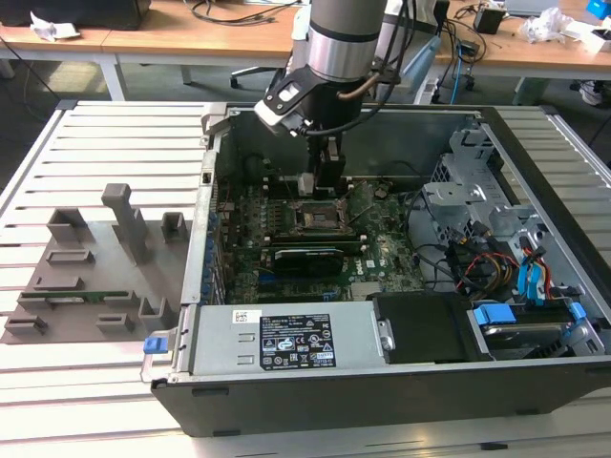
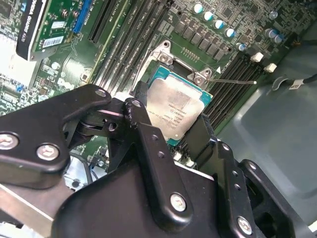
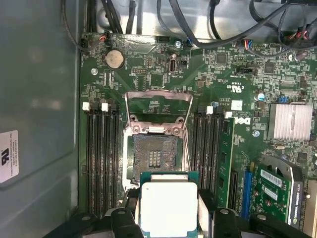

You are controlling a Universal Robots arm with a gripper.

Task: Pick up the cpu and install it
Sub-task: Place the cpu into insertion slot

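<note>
**CPU in grasp over the open socket, not seated**

The end effector (image 3: 168, 204) is clenched on the cpu (image 3: 169, 208), with a finger against each of two opposite edges. The metal top plate faces the camera in both wrist views. The chip hangs inside the open computer case (image 1: 334, 382), which stands on the slatted worktop (image 1: 115, 143). It sits just beside and partly over one edge of the socket (image 3: 156, 157) on the motherboard (image 3: 148, 64). How high it is above the board cannot be told. The socket's pin field lies bare. Its retention frame (image 3: 157, 130) and wire lever (image 3: 158, 94) are swung up at the far edge.

Risks, as judged:
- The chip looks offset from the socket, so lowering it from here would land an edge on the pins and bend them.
- The grip is on thin edges only, so a small slip or tilt would drop one corner first.
- The raised frame and the memory slots (image 3: 101, 153) sit close by and could catch a finger.
- Whether the chip's orientation matches the socket cannot be confirmed.
</note>
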